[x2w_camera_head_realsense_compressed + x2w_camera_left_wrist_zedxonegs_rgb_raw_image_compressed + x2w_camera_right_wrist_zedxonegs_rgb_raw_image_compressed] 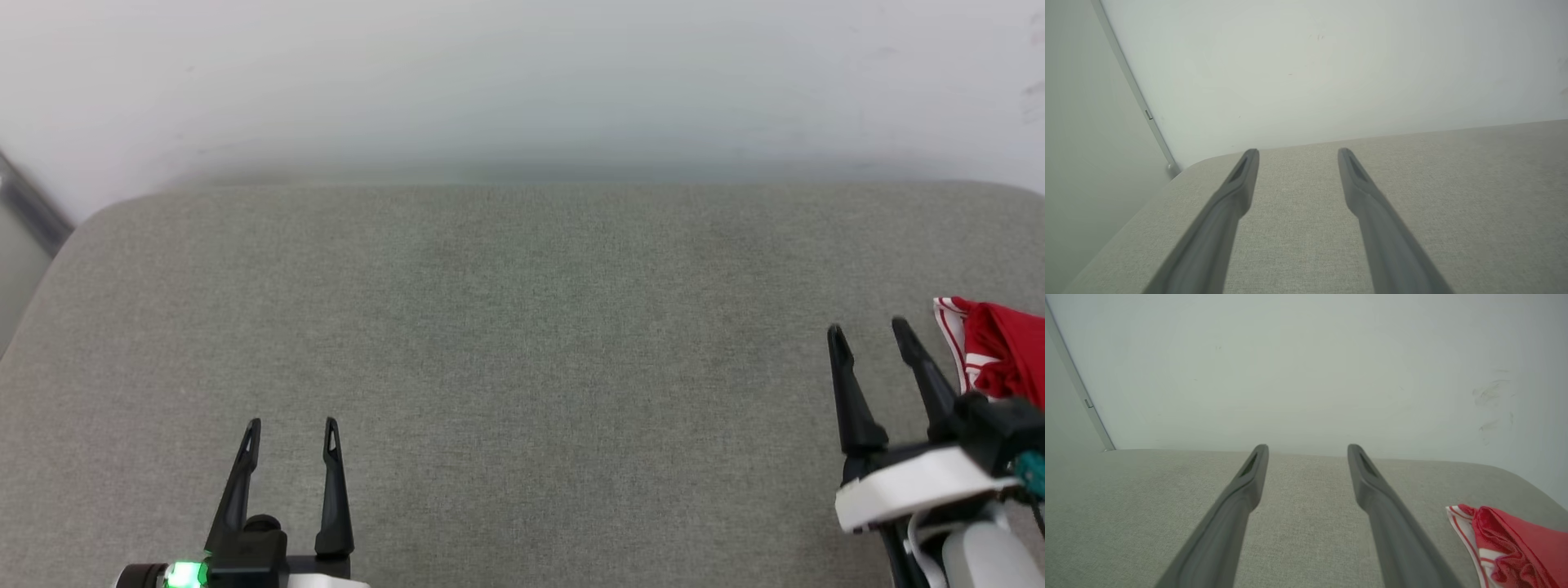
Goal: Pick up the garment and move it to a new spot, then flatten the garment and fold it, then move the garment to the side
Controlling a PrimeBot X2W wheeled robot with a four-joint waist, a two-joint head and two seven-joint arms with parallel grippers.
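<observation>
A: Down at the near edge, the left gripper (291, 423) sits low on the left, a green light (184, 574) glowing at its wrist. Fingers?

B: Apart, clearly. Two dark fingers pointing away from the robot, and in the left wrist view the grey fabric of the desk (1298, 228) shows in the gap between them.

A: And over on the other side, the right gripper (867, 327)?

B: Further forward than the left one, leaning a touch leftwards in the head view. Its fingers are spread as well, and the right wrist view has desk fabric between them.

A: Now the garment (1000, 351). Where is it?

B: Right-hand side of the desk, just beside the right gripper's outer finger, on its right. The right wrist view shows a strip of desk between finger and cloth, so they are apart, not touching.

A: How does it lie?

B: Bunched and folded over on itself: red cloth on top, a white edge with red stripes facing the gripper. The head view's right border cuts it off, so I cannot tell its full shape.

A: And beyond that?

B: Broad grey desk running to a rounded far edge, corners rounded too. Then a pale wall (522, 82) right behind it, with a thin metal strip (28, 208) slanting down at the far left corner.
</observation>
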